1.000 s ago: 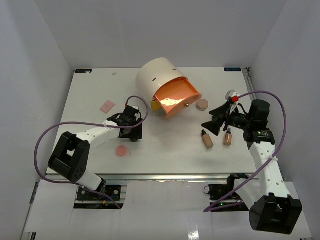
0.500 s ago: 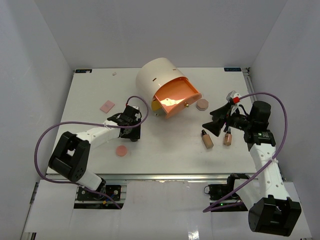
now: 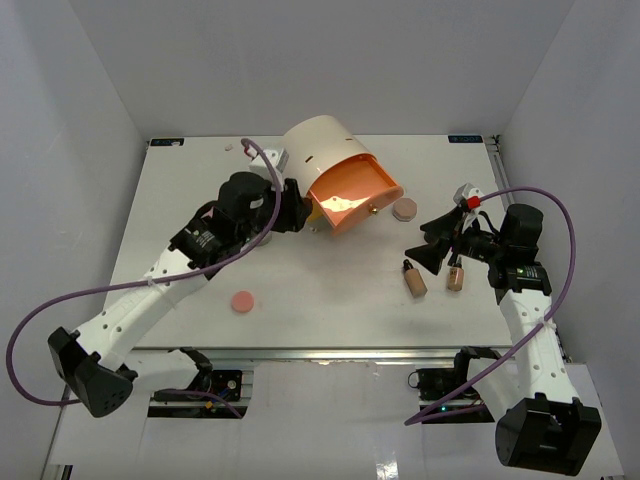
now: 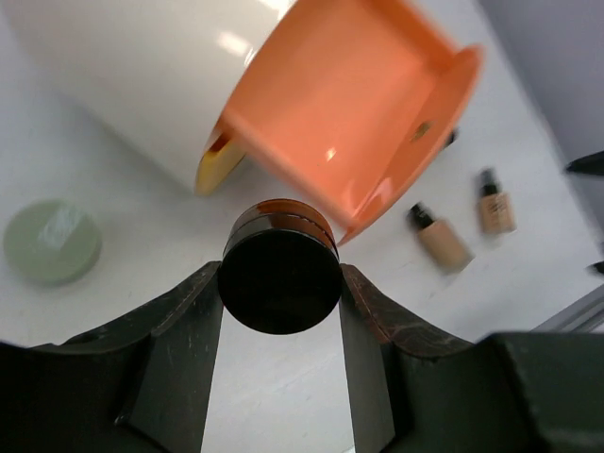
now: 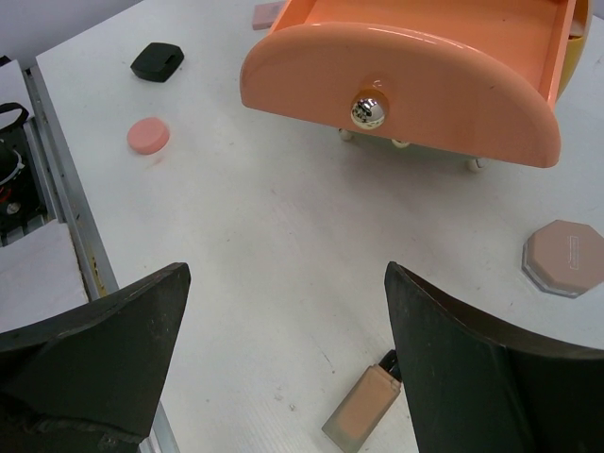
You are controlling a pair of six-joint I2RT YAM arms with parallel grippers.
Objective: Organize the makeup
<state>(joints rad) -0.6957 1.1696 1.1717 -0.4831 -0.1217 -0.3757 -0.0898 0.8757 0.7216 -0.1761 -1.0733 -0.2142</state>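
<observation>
My left gripper (image 4: pixel 280 276) is shut on a small black round jar (image 4: pixel 280 288) and holds it just beside the open orange drawer (image 4: pixel 359 113) of the cream cylindrical box (image 3: pixel 318 148). In the top view this gripper (image 3: pixel 303 215) is at the drawer's left side. Two tan bottles with black caps (image 3: pixel 413 278) (image 3: pixel 455 272) lie on the table. My right gripper (image 3: pixel 418 243) is open and empty above them; one bottle (image 5: pixel 363 406) lies by its right finger. A beige compact (image 3: pixel 404 209) sits right of the drawer. A pink compact (image 3: pixel 242 301) lies near the front.
The drawer front with its silver knob (image 5: pixel 368 110) faces my right gripper. A pale green round compact (image 4: pixel 52 241) lies left of the box. A small black object (image 5: pixel 156 61) lies beyond the pink compact (image 5: pixel 148 135). Grey walls close in the table on three sides.
</observation>
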